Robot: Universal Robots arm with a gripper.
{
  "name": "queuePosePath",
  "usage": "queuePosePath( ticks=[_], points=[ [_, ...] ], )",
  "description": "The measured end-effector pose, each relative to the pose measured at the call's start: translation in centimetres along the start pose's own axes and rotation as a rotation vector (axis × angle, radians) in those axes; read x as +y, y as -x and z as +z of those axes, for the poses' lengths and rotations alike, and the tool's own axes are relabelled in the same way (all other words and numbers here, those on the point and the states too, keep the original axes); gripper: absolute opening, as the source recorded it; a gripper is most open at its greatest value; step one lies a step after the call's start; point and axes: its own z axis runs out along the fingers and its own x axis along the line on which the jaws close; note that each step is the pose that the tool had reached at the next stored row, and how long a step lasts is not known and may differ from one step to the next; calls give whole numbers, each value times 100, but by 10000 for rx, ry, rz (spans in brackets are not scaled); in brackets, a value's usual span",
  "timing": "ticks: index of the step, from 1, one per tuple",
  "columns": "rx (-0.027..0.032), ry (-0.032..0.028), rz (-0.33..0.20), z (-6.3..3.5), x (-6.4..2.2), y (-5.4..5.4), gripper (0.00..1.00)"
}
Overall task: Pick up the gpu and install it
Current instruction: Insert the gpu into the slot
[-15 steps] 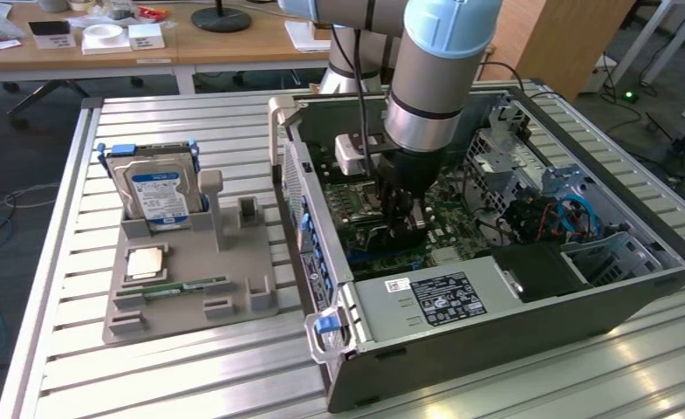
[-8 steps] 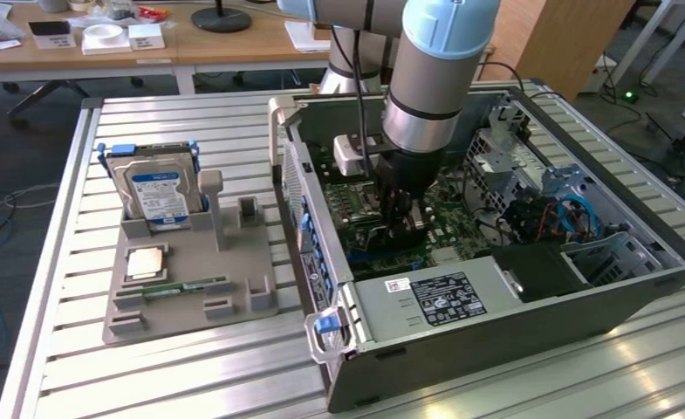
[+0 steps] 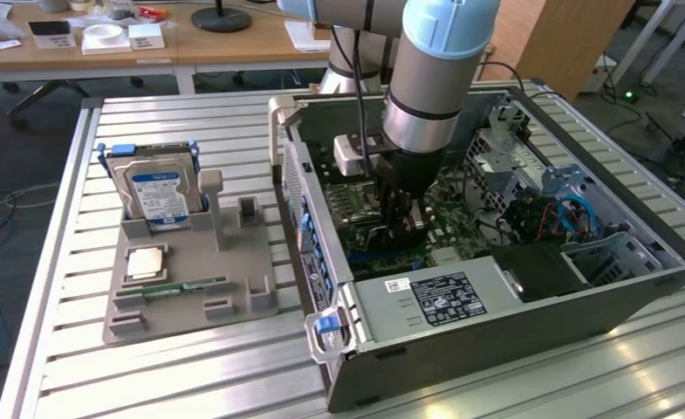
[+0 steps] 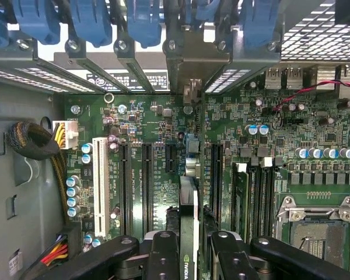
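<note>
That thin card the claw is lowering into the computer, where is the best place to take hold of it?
By its upper edge, from straight above, fingers pressing on its two flat faces. The gpu stands edge-on over the motherboard, so its lower edge stays free for the slot. The gripper holds it just that way, probably the safest.

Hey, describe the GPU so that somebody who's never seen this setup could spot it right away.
Start at the open computer case lying on the slatted table, then look down the arm reaching into it. The GPU is the thin card held edge-on between the claw's fingers above the green motherboard. Unlike the empty slots beside it, it shows a green NVIDIA logo.
</note>
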Motion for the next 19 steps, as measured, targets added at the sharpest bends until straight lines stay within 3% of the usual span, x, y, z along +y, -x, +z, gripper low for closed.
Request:
queuePosePath(
  ticks=[8, 10, 13, 14, 19],
  points=[
    [-11, 0, 6, 4, 3, 1, 27],
    [-3, -1, 3, 1, 1, 1, 39],
    [-1, 0, 0, 0, 0, 0, 45],
    [-1, 0, 0, 0, 0, 0, 51],
    [3, 1, 0, -12, 0, 0, 51]
  ],
)
